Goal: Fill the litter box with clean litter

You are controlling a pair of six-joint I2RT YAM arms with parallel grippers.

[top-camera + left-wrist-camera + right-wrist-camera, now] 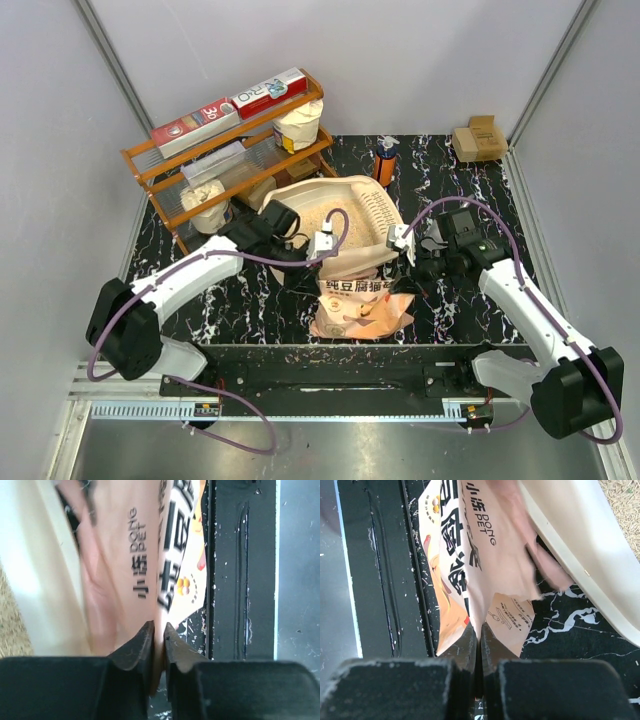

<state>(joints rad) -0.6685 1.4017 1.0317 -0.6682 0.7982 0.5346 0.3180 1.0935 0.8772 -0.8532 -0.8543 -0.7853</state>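
Observation:
The cream litter box (362,188) lies mid-table with tan clean litter (322,222) spread inside. The peach-orange litter bag (360,300) slumps from the box's near rim down onto the table. My left gripper (322,245) is shut on the bag's left edge; in the left wrist view its tips (159,630) pinch a fold of the bag (125,570) beside the box rim (45,580). My right gripper (403,240) is shut on the bag's right edge; in the right wrist view the tips (479,630) clamp the bag (470,545) below the box wall (575,535).
An orange wooden rack (230,150) with boxes and white sacks stands at the back left. An orange bottle (385,163) sits behind the litter box, a cardboard box (478,138) in the back right corner. A black rail (330,365) runs along the near edge.

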